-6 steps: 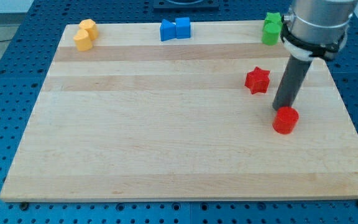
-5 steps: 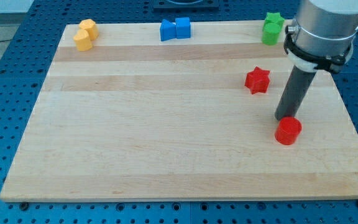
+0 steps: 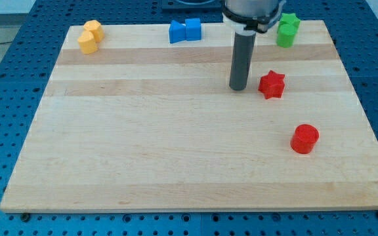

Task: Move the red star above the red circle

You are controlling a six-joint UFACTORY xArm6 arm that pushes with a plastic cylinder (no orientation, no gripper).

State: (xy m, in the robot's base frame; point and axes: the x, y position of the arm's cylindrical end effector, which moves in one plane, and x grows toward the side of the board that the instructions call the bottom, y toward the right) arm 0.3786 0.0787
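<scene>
The red star (image 3: 272, 84) lies on the wooden board (image 3: 176, 151) at the right, upper half. The red circle (image 3: 304, 139) lies below it and a little to the right. My tip (image 3: 238, 88) rests on the board just left of the red star, a small gap apart from it. The red circle is well away from the tip, toward the view's lower right.
Two orange blocks (image 3: 90, 37) sit at the top left corner. Two blue blocks (image 3: 185, 31) sit at the top middle, just left of the rod. Two green blocks (image 3: 287, 29) sit at the top right. The board's edges lie close to these.
My tip has left the red circle's upper side and moved up and to the left, to the left of the red star. The red circle slid slightly down-right earlier; the star has not moved.
</scene>
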